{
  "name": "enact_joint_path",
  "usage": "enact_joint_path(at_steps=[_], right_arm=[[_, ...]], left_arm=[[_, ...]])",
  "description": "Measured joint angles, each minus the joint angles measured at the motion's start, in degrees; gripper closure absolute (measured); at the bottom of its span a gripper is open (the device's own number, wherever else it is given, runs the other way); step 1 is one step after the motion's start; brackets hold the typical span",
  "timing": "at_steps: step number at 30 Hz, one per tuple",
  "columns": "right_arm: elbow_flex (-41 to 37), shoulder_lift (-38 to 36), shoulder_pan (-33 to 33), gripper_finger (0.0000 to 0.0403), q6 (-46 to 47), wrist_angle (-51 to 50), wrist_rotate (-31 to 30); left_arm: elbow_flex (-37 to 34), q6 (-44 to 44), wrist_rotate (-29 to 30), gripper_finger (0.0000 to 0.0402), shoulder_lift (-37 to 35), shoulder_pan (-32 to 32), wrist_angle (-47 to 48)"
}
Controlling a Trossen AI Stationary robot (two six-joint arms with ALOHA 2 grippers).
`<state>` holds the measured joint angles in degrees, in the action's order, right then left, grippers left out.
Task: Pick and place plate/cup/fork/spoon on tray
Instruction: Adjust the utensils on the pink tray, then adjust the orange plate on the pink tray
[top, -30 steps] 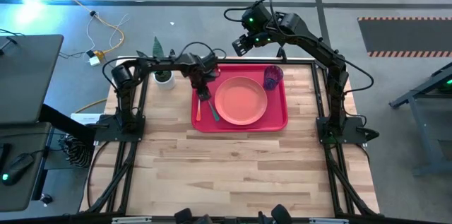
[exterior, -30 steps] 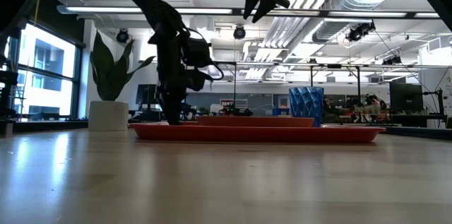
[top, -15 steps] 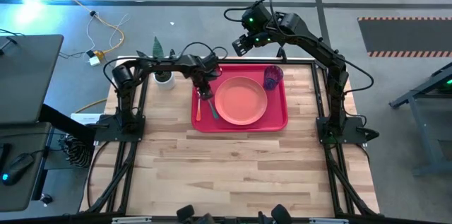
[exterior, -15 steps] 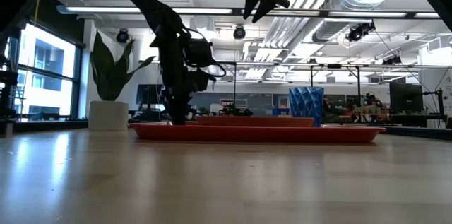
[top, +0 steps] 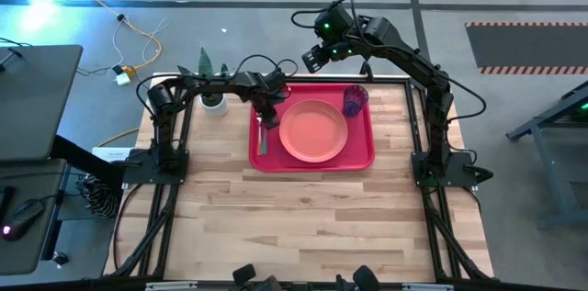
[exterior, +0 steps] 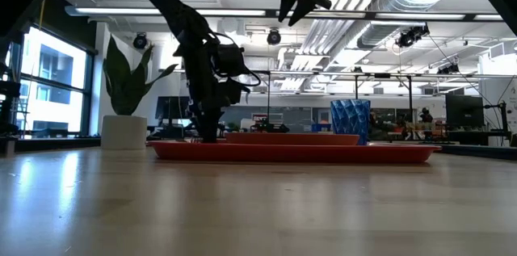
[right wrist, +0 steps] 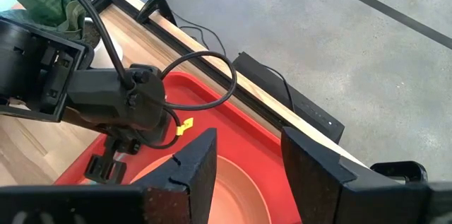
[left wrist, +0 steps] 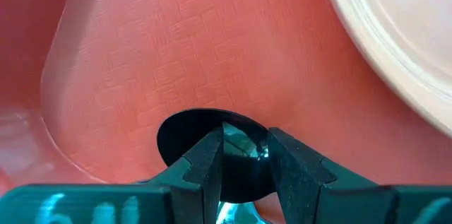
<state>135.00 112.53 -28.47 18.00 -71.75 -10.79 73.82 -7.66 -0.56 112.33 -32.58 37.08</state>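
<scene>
Overhead, high view: the left pincer is down over the tray's left strip, just beside the plate. A teal streak that I take for the spoon lies on the tray under it. The cup stands in the tray's far right corner. The right pincer waits raised beyond the bench's far edge.
Low view: the left pincer reaches down to the tray's rim at its left end. The cup is upright near the other end.
Left wrist view: the 2 fingers stand narrow, close about the spoon where the teal handle meets the dark bowl. The bowl rests flat on the tray's textured floor, and the plate's rim is near but apart.
Right wrist view: the right pincer's fingers are partly open with nothing between them.
Spoon handling: probably light and stiff, with a smooth metal bowl that could slip or swivel. The neck, where it is taken now, looks the surest hold. The slim handle leaves little to pinch.
Step, as I judge it: the spoon is on the tray and wants only releasing.
Change from 1 s ago, high view: the left pincer has shifted a little toward the tray's far edge. An orange streak showed by the tray's left rim then, and a teal one shows there now.
Change, low view: the left pincer has slid slightly along the tray toward the cup. The right arm has not moved.
</scene>
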Motion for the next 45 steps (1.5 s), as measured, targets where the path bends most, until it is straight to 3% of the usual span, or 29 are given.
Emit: enact_joint_path(at_steps=[45], right_arm=[[-0.02, 0.0, 0.0, 0.0253, -0.02, -0.15, 0.44]], left_arm=[[2.78, 1.03, -0.02, 0.0298, -1.66, -0.02, 4.52]])
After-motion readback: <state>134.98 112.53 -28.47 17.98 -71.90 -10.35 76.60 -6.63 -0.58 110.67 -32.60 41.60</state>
